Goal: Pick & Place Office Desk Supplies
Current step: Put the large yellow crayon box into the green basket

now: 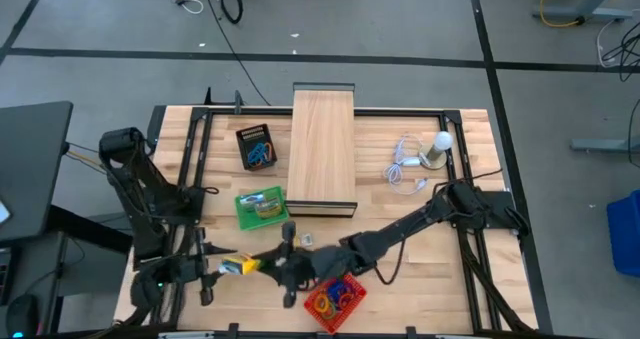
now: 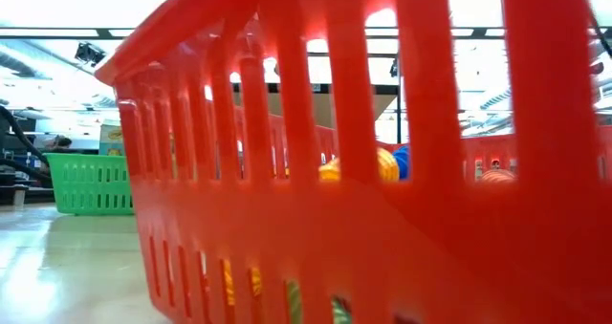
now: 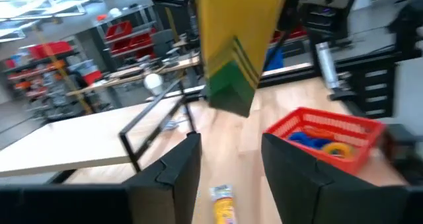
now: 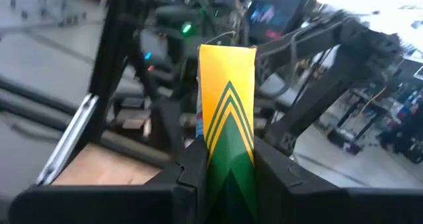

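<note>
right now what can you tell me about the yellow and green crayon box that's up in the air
The yellow-and-green cardboard crayon box is a flat, narrow carton: yellow at one end, with green chevron stripes running into a solid green end. It is lifted off the pale wooden table, gripped at its green end between the jaws of the right gripper, near the red plastic basket. The left gripper stands open just short of it, not touching.

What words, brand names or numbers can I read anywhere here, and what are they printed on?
No text can be read in any view.
Crayon box, held in the right pincer: yellow with green chevrons shows, and some blue and white, no lettering.
Small yellow piece: it carries some print, too blurred to read.
Red basket: no label visible.
</note>
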